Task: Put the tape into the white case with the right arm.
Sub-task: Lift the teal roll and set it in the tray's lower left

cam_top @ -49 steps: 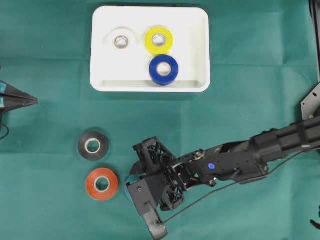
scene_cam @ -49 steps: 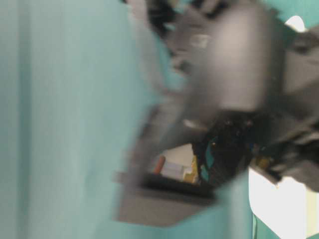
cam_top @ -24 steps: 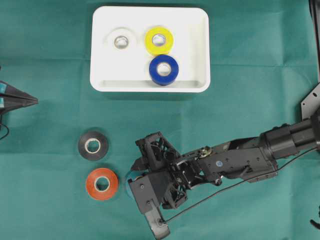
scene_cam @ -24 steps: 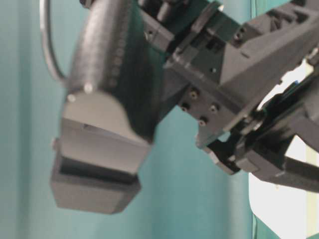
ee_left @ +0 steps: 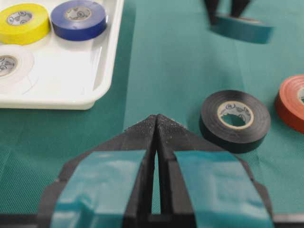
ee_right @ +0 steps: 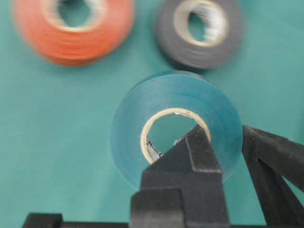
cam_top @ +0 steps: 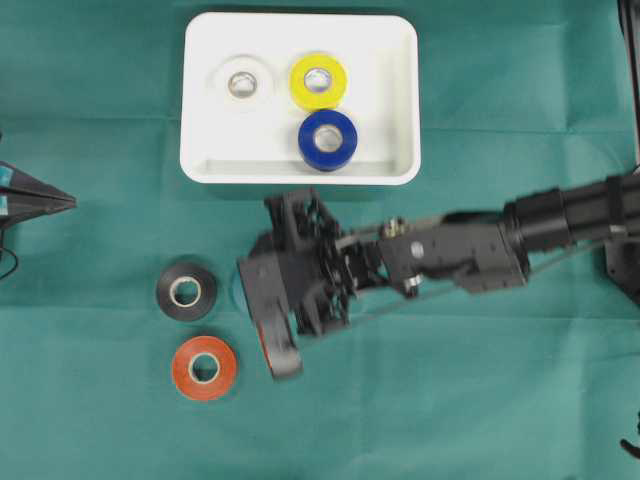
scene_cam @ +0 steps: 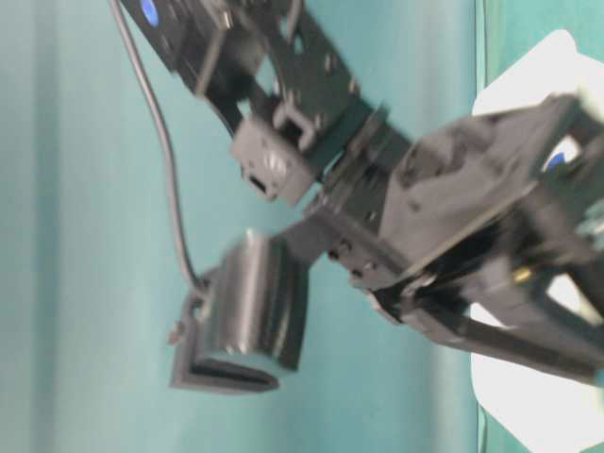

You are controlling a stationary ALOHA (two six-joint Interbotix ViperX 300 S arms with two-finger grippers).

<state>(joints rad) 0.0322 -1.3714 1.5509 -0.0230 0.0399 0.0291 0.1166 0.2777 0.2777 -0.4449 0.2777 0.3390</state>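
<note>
Three rolls lie flat inside the white case (cam_top: 300, 40) at the top of the overhead view: a white roll (cam_top: 241, 83) on the left, a yellow roll (cam_top: 318, 80) just beside it, and a blue roll (cam_top: 327, 139) below the yellow one, close against the case's near rim. We see the same three in the left wrist view, with the white roll nearest the tray's corner.

On the green cloth (cam_top: 100, 420) outside the case we count two more rolls lying flat: a black roll (cam_top: 186, 291) and, near it, an orange roll (cam_top: 204, 367).

Next we look at the right gripper (ee_right: 223, 142). Its jaws are clamped on a teal tape roll (ee_right: 175, 114): in the right wrist view one black finger passes through the roll's cardboard core and the other presses on the outer face, so the roll's wall is pinched between them. In the left wrist view that roll hangs clear of the cloth, with its shadow beneath it. From overhead the right arm (cam_top: 520, 230) reaches in from the right edge, its wrist just below the case and to the right of the black roll; the teal roll is mostly hidden there.

We see the left gripper (ee_left: 156, 126) at the left edge, its tips pressed together with nothing between them, well apart from the case.
</note>
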